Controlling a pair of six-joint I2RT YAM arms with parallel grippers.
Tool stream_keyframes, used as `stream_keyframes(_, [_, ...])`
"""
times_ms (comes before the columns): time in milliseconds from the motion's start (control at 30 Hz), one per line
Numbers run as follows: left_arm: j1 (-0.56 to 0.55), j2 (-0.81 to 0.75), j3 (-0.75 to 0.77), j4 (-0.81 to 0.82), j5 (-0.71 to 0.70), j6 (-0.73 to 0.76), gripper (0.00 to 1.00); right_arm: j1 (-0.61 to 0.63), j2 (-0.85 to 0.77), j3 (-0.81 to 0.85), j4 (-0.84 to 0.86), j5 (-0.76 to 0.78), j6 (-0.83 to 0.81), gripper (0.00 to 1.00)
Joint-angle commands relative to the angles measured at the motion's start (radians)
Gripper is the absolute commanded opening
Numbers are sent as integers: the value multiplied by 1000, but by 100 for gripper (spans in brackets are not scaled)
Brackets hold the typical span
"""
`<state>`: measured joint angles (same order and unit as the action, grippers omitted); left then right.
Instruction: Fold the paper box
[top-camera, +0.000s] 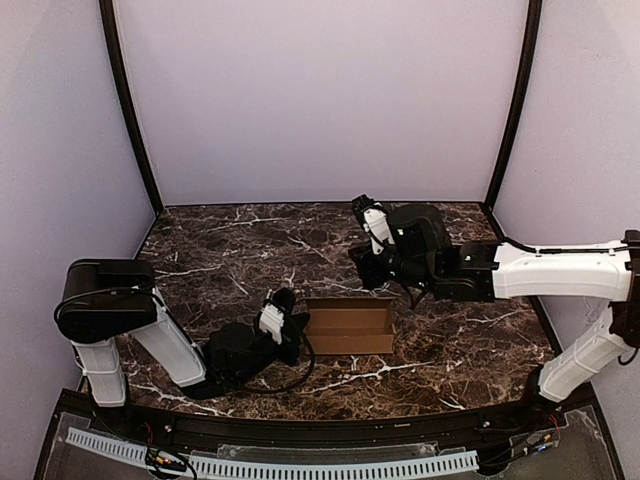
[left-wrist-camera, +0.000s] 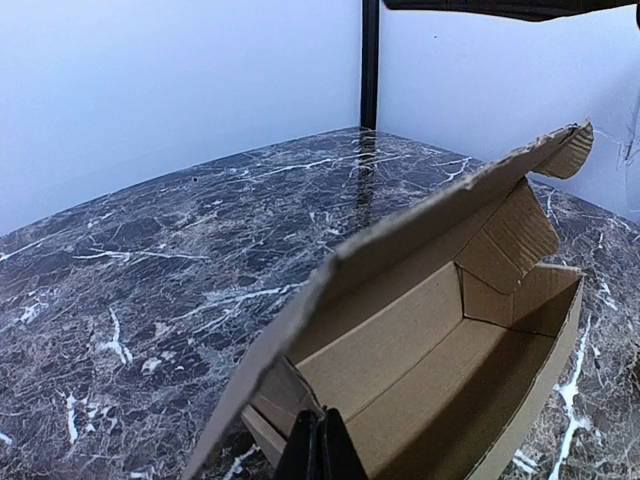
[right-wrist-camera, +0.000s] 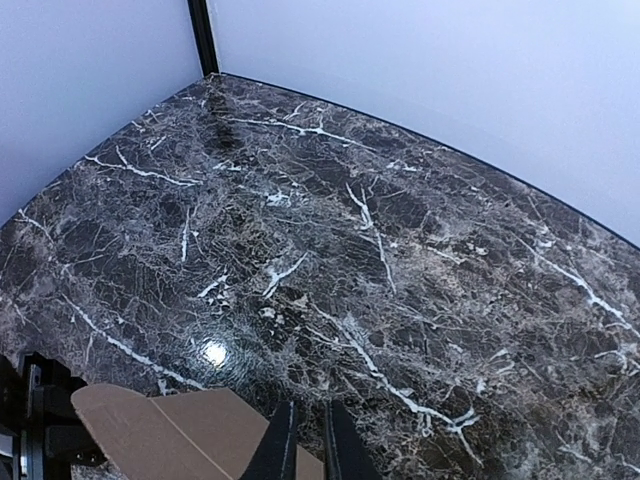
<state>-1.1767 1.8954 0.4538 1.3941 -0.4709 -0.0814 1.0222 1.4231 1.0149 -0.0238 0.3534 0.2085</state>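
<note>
The paper box is a slim brown cardboard carton lying open-topped in the middle of the table. In the left wrist view its inside shows, with the long lid flap standing up along one side. My left gripper sits at the box's left end. It is shut, with its tips against the folded end flap. My right gripper hovers behind the box and apart from it. Its fingers are a narrow gap apart with nothing between them. A corner of the box lies to their lower left.
The dark marble table is closed in by pale walls on three sides, with black posts at the back corners. A ribbed rail runs along the near edge.
</note>
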Motion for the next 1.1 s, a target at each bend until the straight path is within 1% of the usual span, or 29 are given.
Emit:
stream_keyframes(0, [-8,52,-12,-107,32,15,0,-29,61,33,-33,-68,45,6])
stream_keyframes(67, [-8,59,-4,-113,40,15,0,-31,82,29,-34,-81,61,1])
stream_keyframes(100, [-9,62,-1,-117,43,14,1,-32,91,24,-34,-89,69,0])
stream_keyframes(467, [-9,63,2,-132,48,1,0,-22,109,-62,-9,-137,154,0])
stream_keyframes(633, [-9,59,5,-151,56,-7,3,-4,111,-99,4,-140,195,0])
stream_keyframes(767, [-9,50,4,-163,74,-20,10,11,111,-123,12,-130,223,0])
stream_keyframes(900, [-9,33,-2,-171,96,-43,27,22,108,-136,15,-119,242,0])
stream_keyframes(1067, [-12,2,-19,-189,98,-55,33,37,97,-147,17,-101,259,0])
